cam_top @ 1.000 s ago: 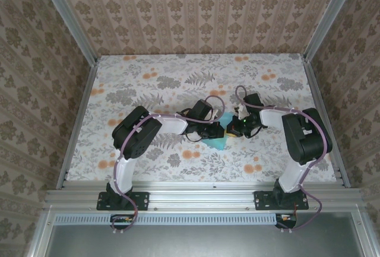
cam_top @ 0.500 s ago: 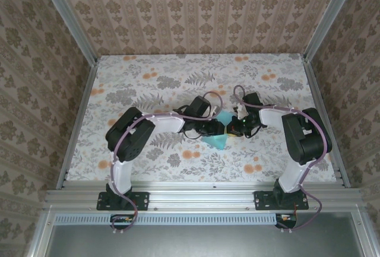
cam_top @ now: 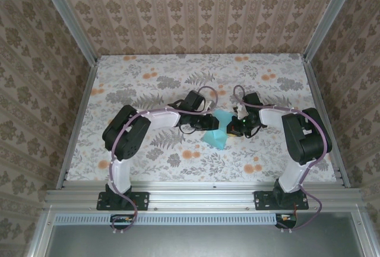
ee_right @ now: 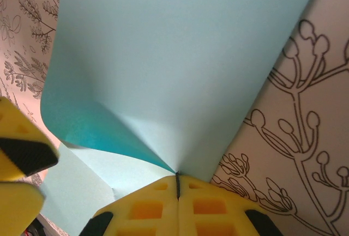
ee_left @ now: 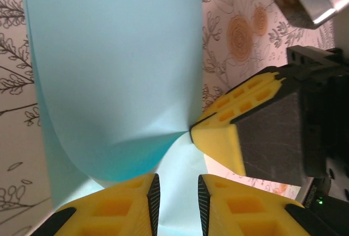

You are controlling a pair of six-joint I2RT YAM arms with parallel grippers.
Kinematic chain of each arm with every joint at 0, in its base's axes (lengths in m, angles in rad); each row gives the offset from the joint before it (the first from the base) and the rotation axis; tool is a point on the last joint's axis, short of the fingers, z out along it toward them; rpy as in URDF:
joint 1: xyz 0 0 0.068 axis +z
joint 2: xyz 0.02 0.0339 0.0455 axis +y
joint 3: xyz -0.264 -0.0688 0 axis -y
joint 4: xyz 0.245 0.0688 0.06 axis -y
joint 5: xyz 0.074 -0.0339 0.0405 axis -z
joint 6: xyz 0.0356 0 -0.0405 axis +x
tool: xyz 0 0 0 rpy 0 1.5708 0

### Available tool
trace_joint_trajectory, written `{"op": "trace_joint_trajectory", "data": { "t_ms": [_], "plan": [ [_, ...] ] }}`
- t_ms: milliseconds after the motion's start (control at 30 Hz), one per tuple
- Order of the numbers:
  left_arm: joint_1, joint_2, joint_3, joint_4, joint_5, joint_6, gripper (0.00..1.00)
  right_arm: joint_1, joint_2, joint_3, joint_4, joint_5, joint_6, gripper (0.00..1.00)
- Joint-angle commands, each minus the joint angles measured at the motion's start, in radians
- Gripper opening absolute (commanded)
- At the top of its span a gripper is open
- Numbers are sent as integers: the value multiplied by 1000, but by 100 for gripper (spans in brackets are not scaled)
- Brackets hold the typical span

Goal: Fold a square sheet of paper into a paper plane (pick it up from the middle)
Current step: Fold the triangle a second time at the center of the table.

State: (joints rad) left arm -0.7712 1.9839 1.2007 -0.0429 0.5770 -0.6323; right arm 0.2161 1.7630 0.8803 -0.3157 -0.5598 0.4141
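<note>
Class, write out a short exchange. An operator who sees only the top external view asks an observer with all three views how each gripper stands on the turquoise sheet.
Operator: From above, the arms hide the contact point. Does the right gripper have hold of the sheet?
Observer: Yes. In the right wrist view the right gripper has its pads pressed together on the sheet, and the paper curls up from that pinch.
Operator: And the left one?
Observer: In the left wrist view the left gripper has a narrow gap between its pads, and the paper's colour shows through it. It is not clamped on the sheet.
</note>
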Motion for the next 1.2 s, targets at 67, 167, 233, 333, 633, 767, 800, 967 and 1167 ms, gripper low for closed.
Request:
{"op": "trace_joint_trajectory", "data": {
  "t_ms": [67,167,233,333,633,767,800,967,1167],
  "plan": [
    [10,40,34,-24,27,39,29,1,43,-16,-83,124,-23,1],
    [12,49,37,-21,30,39,29,1,42,-17,-80,122,-21,1],
    [15,54,34,-20,29,42,28,1,40,-16,-82,123,-21,1],
    [16,64,33,-20,28,43,29,0,34,-16,-79,116,-17,2],
    [20,91,33,-12,27,37,28,-1,23,-11,-76,106,-11,3],
    [24,102,29,-17,20,37,28,2,18,-8,-76,106,-11,3],
    [23,104,27,-18,17,36,28,0,13,-8,-77,105,-10,4],
    [23,122,25,-66,-27,58,27,1,-28,2,-83,98,-5,8],
    [23,153,18,-85,-52,69,26,2,-95,9,-84,68,13,16]
  ]
}}
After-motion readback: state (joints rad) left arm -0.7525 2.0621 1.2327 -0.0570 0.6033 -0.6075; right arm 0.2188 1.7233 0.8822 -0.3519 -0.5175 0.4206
